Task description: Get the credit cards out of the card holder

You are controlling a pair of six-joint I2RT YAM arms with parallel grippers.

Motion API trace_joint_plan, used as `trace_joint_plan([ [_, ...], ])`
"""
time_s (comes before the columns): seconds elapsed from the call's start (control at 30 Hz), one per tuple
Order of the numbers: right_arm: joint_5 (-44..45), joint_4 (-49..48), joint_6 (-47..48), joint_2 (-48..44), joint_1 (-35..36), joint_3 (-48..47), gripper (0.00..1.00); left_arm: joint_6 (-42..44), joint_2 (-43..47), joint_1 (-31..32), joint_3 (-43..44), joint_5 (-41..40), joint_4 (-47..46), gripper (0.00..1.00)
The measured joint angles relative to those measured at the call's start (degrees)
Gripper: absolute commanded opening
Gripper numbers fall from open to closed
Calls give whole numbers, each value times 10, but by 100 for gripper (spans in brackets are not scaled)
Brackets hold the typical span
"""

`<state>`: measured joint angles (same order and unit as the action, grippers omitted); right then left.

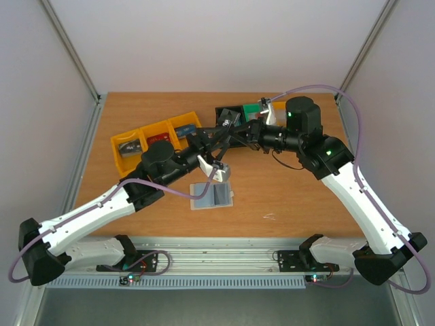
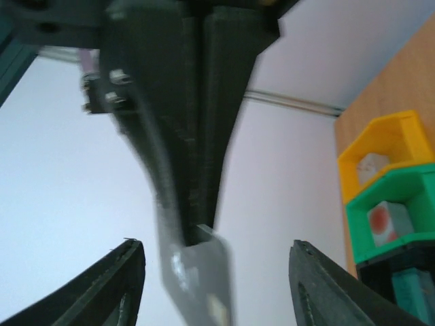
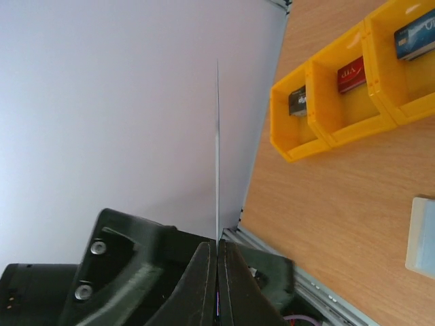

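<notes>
The card holder [image 1: 212,195] lies open and flat on the table, blue-grey face up; its pale edge also shows in the right wrist view [image 3: 421,234]. Above it, my right gripper [image 1: 230,131] [image 3: 217,243] is shut on a grey credit card [image 1: 223,172], which appears edge-on as a thin line [image 3: 217,149] in its own view. In the left wrist view the card [image 2: 200,282] hangs from the right gripper's closed fingers [image 2: 197,136], blurred. My left gripper [image 1: 211,167] [image 2: 214,244] is open, one finger on each side of the card, not touching it.
A row of yellow bins [image 1: 156,136] [image 3: 340,88] at the back left holds loose cards. A black bin [image 1: 228,115] and a green bin [image 1: 253,109] [image 2: 394,217] stand at the back centre. Both arms meet, gripper to gripper, above the table's middle.
</notes>
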<state>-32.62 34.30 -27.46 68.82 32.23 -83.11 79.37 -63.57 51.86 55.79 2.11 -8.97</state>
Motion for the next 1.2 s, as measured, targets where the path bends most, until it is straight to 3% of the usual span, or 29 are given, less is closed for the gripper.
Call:
trace_joint_plan([
  [0.07, 4, 0, 0, -1, 2, 0, 1, 14, 0, 0, 5, -11, -16, 39],
  [0.17, 11, 0, 1, -4, 5, 0, 1, 20, 0, 0, 9, -22, -32, 2],
  [0.3, 13, 1, 1, -12, 6, -7, 4, 23, 1, 3, 10, -23, -37, 0],
  [0.47, 0, 25, 50, -11, 7, -37, 54, -48, 7, 4, 43, -26, 1, 0],
  [0.63, -17, 83, 199, -15, 7, -127, 74, -325, 38, -29, 145, 27, 116, 0],
  [0.8, -56, 90, 323, -59, 7, -140, 98, -669, 108, -88, 150, 161, 97, 0],
  [0.93, -99, 57, 352, -69, 8, -131, 96, -893, 116, -95, 150, 262, 36, 0],
  [1.07, -143, -31, 337, -61, 17, -99, 83, -999, 103, -95, 150, 315, 14, 0],
  [1.1, -149, -53, 332, -58, 25, -86, 77, -1017, 97, -95, 150, 325, 11, 0],
  [1.17, -158, -84, 324, -52, 38, -64, 57, -1046, 85, -95, 150, 339, 10, 0],
  [1.2, -160, -92, 323, -49, 43, -59, 38, -1054, 80, -95, 150, 344, 10, 0],
])
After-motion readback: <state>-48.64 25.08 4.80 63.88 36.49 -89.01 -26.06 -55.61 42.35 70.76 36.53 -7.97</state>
